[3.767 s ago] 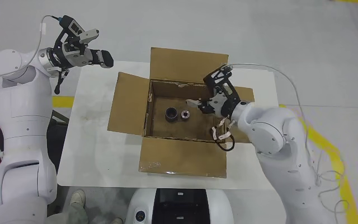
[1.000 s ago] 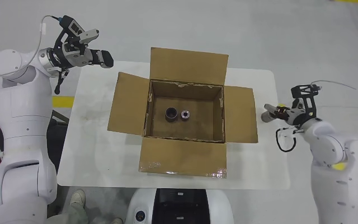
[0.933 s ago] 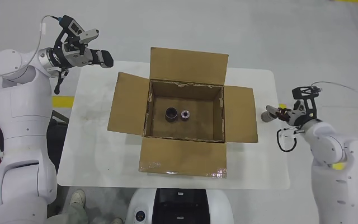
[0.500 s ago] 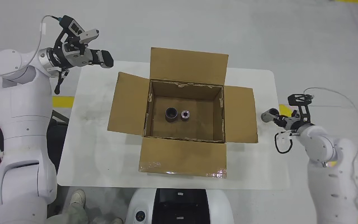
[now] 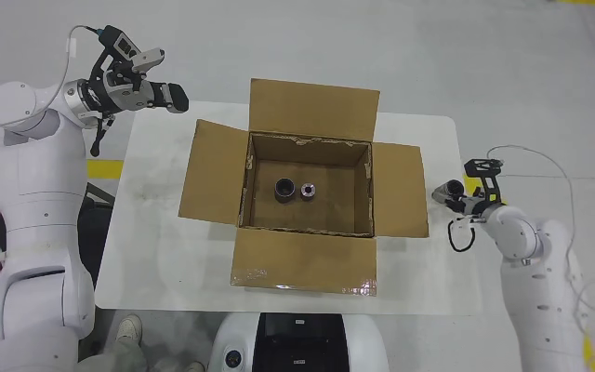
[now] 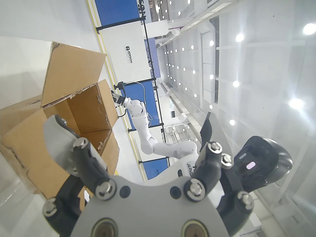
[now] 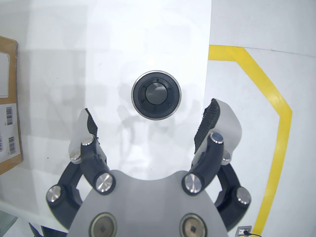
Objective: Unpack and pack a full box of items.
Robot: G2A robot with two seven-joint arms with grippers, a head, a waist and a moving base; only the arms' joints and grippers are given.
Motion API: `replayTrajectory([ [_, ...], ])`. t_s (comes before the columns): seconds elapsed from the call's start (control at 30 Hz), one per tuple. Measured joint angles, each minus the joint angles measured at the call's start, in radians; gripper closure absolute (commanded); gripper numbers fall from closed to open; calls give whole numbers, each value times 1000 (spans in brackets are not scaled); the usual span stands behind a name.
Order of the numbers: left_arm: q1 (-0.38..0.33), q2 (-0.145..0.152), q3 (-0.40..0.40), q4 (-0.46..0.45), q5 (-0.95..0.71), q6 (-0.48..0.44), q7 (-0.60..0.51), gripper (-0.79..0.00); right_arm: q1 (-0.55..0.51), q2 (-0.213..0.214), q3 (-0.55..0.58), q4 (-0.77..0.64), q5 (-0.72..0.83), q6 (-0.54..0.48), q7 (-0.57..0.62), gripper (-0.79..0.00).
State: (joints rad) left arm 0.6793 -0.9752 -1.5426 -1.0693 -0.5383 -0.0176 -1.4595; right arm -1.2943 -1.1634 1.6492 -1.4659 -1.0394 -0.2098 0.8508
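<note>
Right tool (image 7: 149, 110), spread wide, poised over a round black part (image 7: 156, 94) with a metal rim, standing upright on the worktop (image 7: 148, 25) just right of the open box (image 5: 314, 98) (2 pieces inside: a dark piece (image 5: 284, 191), a pale piece (image 5: 308, 192)). Judged rigid, dense, smooth: pinch across the rim. Left tool (image 6: 130, 120), also spread, hangs far left.

The white table (image 5: 149, 232) carries an open cardboard box (image 5: 307, 262) with its flaps folded out. A black round part (image 7: 155, 94) with a metal rim stands upright on the bare top, off the box's right flap and not touching it, near the table's edge.
</note>
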Motion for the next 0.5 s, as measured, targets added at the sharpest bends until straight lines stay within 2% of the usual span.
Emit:
replayTrajectory([
  [0.13, 0, 0, 0, 0, 0, 0, 0, -785, 17, 1, -11, 34, 5, 3, -7, -760],
  [0.27, 0, 0, 0, 0, 0, 0, 0, -785, 32, 3, -21, 58, 12, 5, -12, -702],
  [0.5, 0, 0, 0, 0, 0, 0, 0, -785, 59, 5, -39, 90, 22, 9, -30, -677],
])
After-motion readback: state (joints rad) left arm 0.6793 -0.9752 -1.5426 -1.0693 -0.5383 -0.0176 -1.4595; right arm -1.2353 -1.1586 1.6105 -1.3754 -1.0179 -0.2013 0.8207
